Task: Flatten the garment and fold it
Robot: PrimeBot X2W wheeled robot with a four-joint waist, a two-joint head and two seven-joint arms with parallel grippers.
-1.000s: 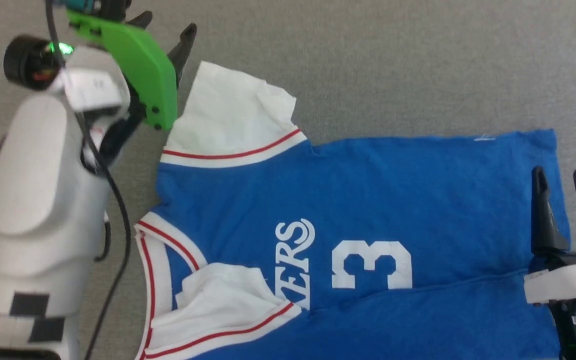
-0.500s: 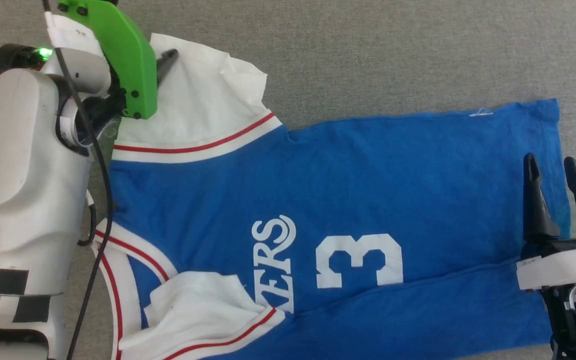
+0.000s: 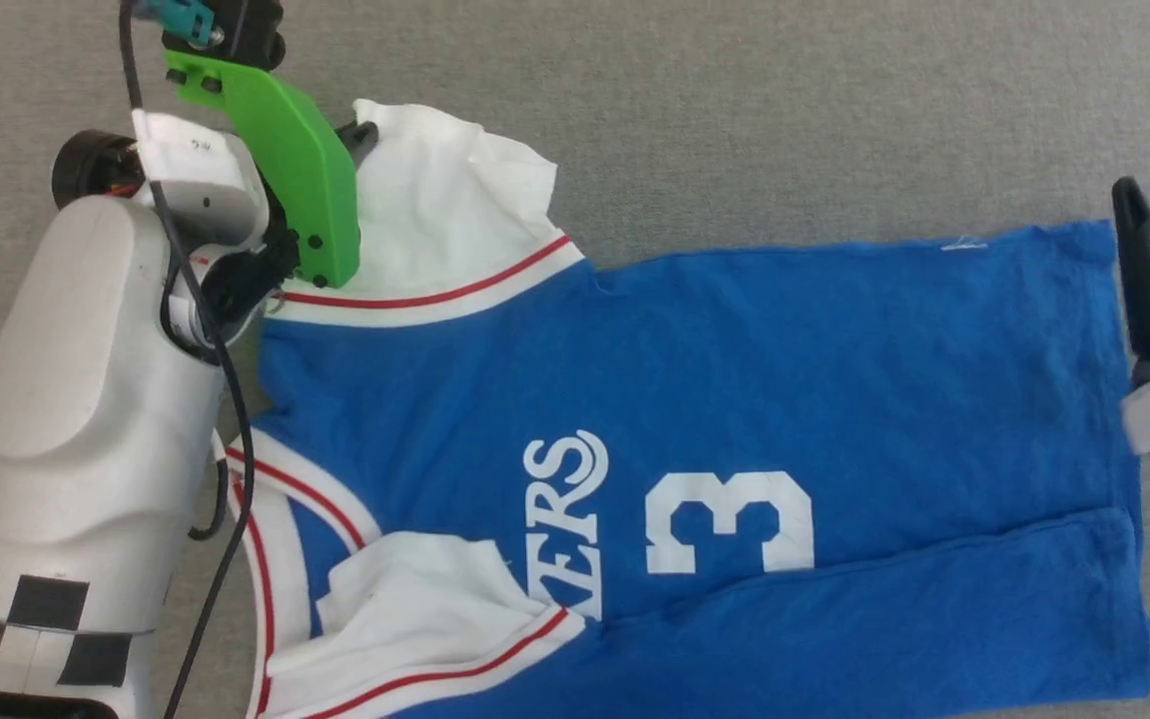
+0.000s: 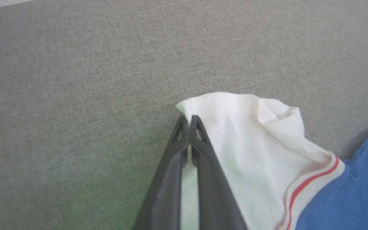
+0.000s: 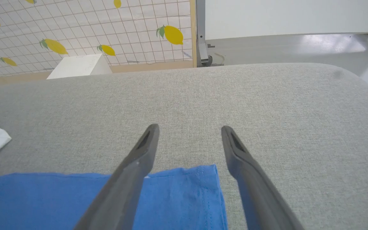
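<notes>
The blue T-shirt [image 3: 735, 399] lies face up across the grey table [image 3: 735, 100]. Its neck is by the robot's left arm and its bottom edge is by the right arm. The white number 3 [image 3: 730, 524] shows in the middle.

The left end effector [image 4: 188, 119] is pinched closed on the outer corner of the far sleeve [image 3: 445, 230]. That white sleeve is a bit bunched up near the tip. I think the pinch is there so the arm can pull the sleeve out smooth, or tip it over onto the blue part.

The right end effector [image 5: 190, 128] is wide open and holds nothing. It hangs over the far corner of the bottom edge, and the blue corner shows between its fingers. It looks ready to come down and grab that corner, so both arms could move the far side together. It does not touch the cloth.

The near sleeve [image 3: 425, 599] is already folded in over the chest, and a long fold line runs along the near side.

A white box [image 5: 78, 65] sits past the table by a wall with lemons [image 5: 107, 19]. What is in it cannot be seen.
</notes>
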